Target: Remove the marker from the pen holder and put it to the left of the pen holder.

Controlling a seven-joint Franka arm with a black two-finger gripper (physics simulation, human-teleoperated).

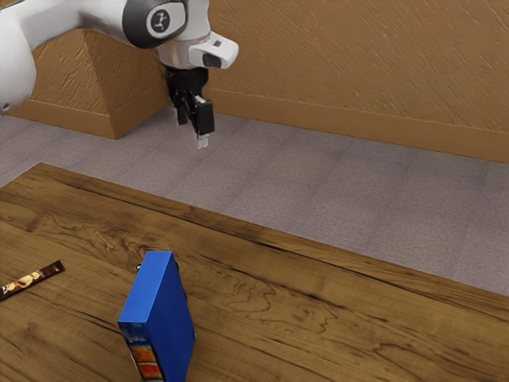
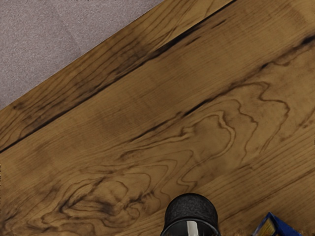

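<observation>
Our wood-grained table [image 1: 318, 310]
In the exterior view we see a blue box [image 1: 172, 326] upright, a wrapped bar [image 1: 32, 279] lying toward its ten o'clock, a black pen holder [image 2: 189, 210] behind it toward twelve.

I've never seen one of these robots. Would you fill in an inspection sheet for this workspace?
Surface: wooden table with dark grain lines.
Job's things: black cup, with a pale strip at it, possibly the marker; I can't tell for sure.
Clutter: blue box standing upright; wrapped snack bar lying flat.
Gripper: my black gripper is raised, its two fingers apart, nothing between them.
Cables: nothing seen.
Surroundings: grey carpet beyond the table, and a brown wall.
</observation>
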